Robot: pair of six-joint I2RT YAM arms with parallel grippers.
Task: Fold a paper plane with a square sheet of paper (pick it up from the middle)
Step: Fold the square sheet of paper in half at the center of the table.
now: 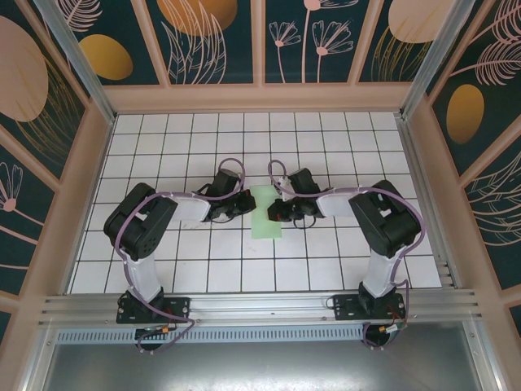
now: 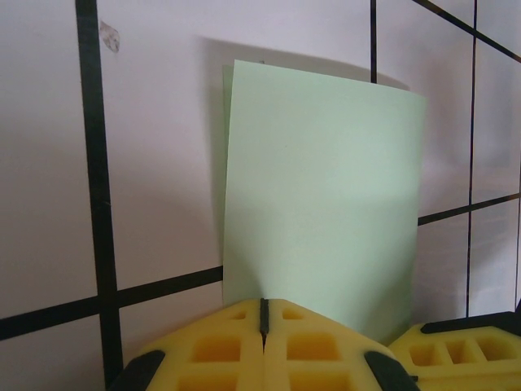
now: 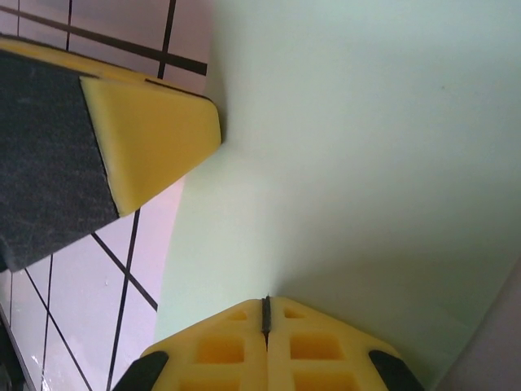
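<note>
Square sheet of paper point(image 1: 265, 210), mid-surface point(image 1: 163, 138), looks folded in half once. The left hand point(image 2: 263, 314) and right hand point(image 3: 265, 307) both clench its edges. Nose and wing folds remain.

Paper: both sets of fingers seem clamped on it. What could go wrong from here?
1. The left fingers and right fingers pinch the thin paper close together; uneven pulling may tear it or slip it free.
2. Its layers sit slightly offset along one edge in the left wrist view, so creasing now may set a crooked fold.
</note>
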